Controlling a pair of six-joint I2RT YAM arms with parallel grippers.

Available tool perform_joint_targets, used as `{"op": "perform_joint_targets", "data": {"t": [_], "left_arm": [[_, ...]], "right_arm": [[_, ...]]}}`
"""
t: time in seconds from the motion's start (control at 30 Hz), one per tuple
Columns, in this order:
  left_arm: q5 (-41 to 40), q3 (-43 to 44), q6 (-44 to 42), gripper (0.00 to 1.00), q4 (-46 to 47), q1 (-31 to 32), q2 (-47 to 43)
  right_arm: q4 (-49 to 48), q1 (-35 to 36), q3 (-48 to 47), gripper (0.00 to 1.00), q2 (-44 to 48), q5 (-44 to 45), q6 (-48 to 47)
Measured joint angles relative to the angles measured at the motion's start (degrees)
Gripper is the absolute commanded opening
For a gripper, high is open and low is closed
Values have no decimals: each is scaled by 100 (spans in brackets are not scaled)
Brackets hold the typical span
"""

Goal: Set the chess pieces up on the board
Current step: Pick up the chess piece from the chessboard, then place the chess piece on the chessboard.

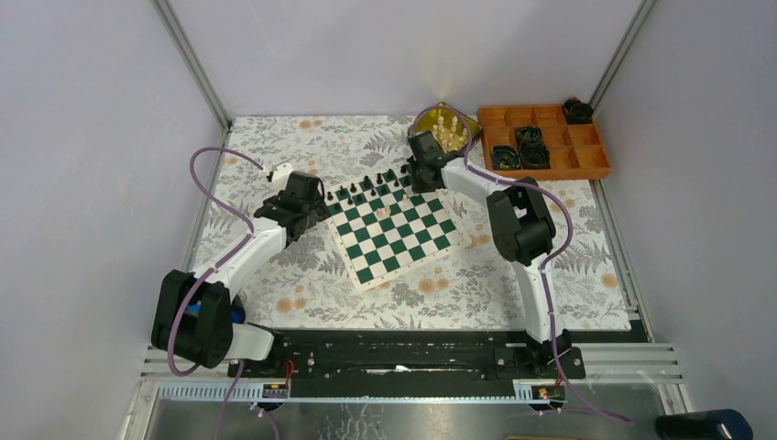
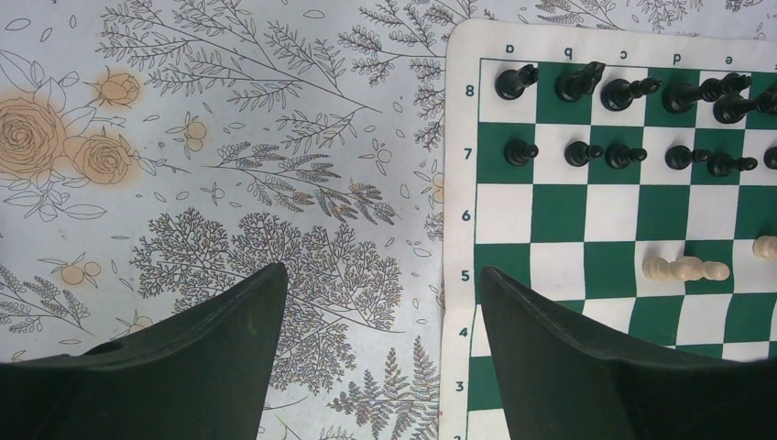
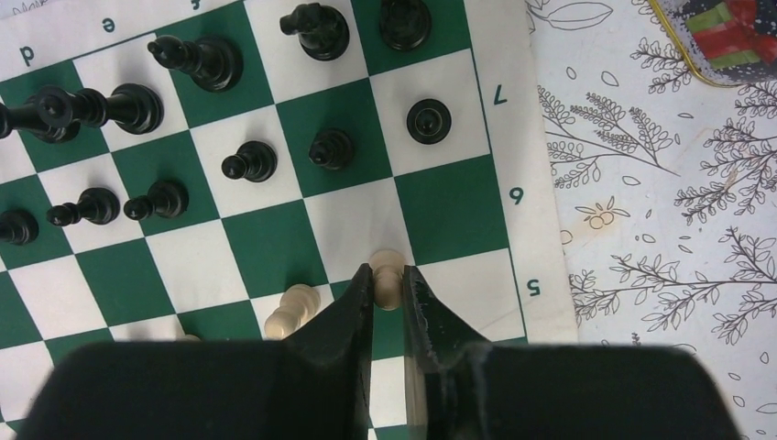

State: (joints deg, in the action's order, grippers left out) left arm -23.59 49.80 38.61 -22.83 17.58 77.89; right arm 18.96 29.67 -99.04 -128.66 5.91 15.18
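The green and white board (image 1: 403,240) lies at the table's middle. Black chess pieces (image 3: 247,163) stand in two rows along its far edge (image 2: 623,92). My right gripper (image 3: 388,275) is over the board's right side, shut on a cream-white pawn (image 3: 388,260) with one finger on each side of it. Another cream piece (image 3: 291,308) sits just to its left, and the left wrist view shows cream pieces standing close together. My left gripper (image 2: 380,275) hovers at the board's left border, open, with nothing between its fingers.
A gold tin (image 1: 469,124) holding cream pieces (image 1: 447,128) stands behind the board at the right. An orange compartment tray (image 1: 586,165) with black coiled cables is at the back right. A floral cloth (image 1: 275,147) covers the table.
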Motion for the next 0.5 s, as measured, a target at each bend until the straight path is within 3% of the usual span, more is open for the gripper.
{"op": "perform_joint_targets", "data": {"t": [0.2, 0.5], "left_arm": [[2, 0, 2, 84, 0, 0, -11], [33, -7, 7, 84, 0, 0, -157]], "right_arm": [[-118, 2, 186, 0, 101, 24, -42], [-249, 2, 1574, 0, 1209, 297, -107]]}}
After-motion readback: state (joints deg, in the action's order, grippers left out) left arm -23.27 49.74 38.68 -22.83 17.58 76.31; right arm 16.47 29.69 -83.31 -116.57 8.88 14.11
